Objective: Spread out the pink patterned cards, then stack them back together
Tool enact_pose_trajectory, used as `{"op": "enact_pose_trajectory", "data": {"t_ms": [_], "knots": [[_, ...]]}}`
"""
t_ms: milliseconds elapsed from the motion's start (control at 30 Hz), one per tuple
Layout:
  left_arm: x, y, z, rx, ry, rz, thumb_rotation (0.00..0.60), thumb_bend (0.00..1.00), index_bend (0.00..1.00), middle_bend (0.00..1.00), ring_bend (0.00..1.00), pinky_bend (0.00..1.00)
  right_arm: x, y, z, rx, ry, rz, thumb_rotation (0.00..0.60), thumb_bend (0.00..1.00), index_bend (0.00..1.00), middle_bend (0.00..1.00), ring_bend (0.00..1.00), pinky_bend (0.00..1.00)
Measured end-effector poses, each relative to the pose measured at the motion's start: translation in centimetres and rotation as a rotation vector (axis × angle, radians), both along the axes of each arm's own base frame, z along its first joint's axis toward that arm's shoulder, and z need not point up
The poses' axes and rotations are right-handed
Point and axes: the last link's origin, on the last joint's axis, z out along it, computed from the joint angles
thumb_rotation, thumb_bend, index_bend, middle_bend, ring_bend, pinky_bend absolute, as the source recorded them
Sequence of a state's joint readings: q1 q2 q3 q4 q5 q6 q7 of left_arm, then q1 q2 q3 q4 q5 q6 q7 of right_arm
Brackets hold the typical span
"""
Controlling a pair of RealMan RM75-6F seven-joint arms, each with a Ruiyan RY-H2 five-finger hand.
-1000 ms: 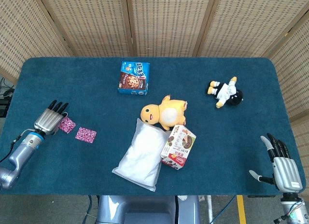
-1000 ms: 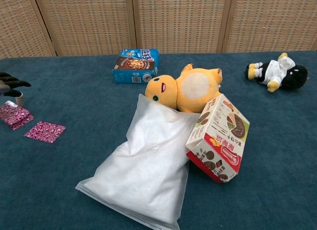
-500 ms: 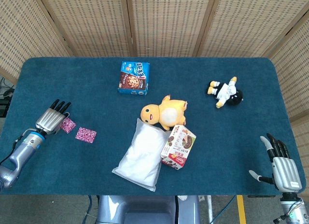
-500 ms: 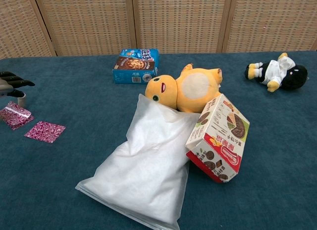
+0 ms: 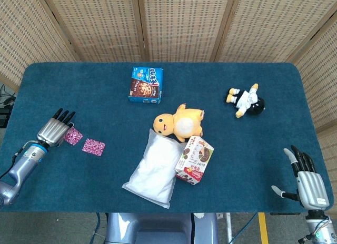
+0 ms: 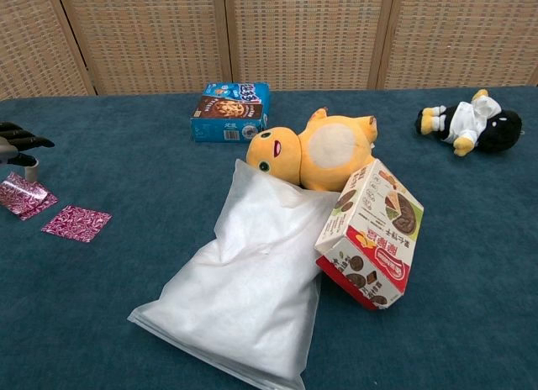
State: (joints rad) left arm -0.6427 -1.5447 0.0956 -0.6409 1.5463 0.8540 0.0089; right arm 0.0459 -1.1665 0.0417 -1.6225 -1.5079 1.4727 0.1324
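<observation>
We recorded the left hand at the table's left edge, its fingers extended and slightly apart, lying at the far edge of the remaining pink patterned cards. Whether the fingertips pressed or pinched these cards we could not tell in either view. A single separated card lay flat on the blue table, just beside the others, on the side towards the white pouch. We judged the spreading step to be under way, with one card set apart and the rest by the fingers. The separated card lay to the robot's right of the hand and a little nearer the robot, one corner pointing at the hand. The right hand rested well apart at the opposite corner, fingers spread and holding nothing; we judged the left hand the only one placed to act. The yellow plush and the cookie box stood well clear.
</observation>
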Motion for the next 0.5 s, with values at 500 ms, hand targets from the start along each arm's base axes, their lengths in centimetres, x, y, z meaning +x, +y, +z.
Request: {"op": "enact_pose_trajectory", "data": {"t_ms": [500], "knots": [[-0.20,-0.15,0.17,0.015,0.001,0.010,0.600,0.30,0.25,0.00,0.00,0.00,0.03,0.01,-0.13,0.005,-0.003,0.000,0.600,0.11,0.04,0.00,0.00,0.00]]}}
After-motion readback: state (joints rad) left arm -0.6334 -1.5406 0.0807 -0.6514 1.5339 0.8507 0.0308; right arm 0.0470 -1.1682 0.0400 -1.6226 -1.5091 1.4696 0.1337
